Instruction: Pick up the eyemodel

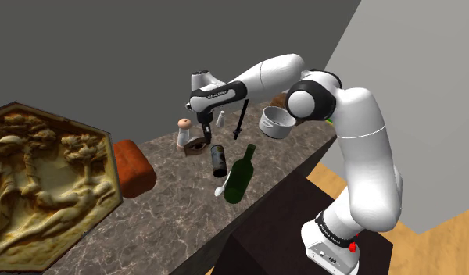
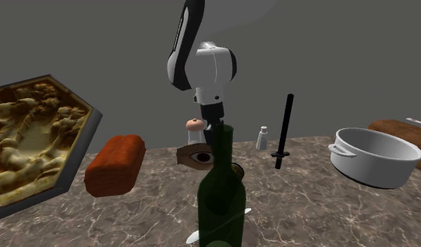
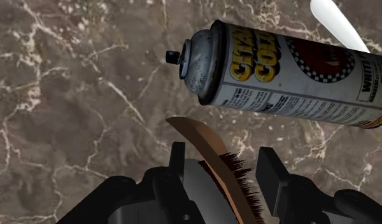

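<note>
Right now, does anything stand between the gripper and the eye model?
Nothing visible does. The eye model lies between the open fingers of the gripper. The spray can lies beyond it on the marble counter, not in the way.

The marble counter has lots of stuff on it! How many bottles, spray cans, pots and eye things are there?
Green bottle: 1
Spray can: 1
Grey pot: 1
Eye model: 1
Total: 4
</note>
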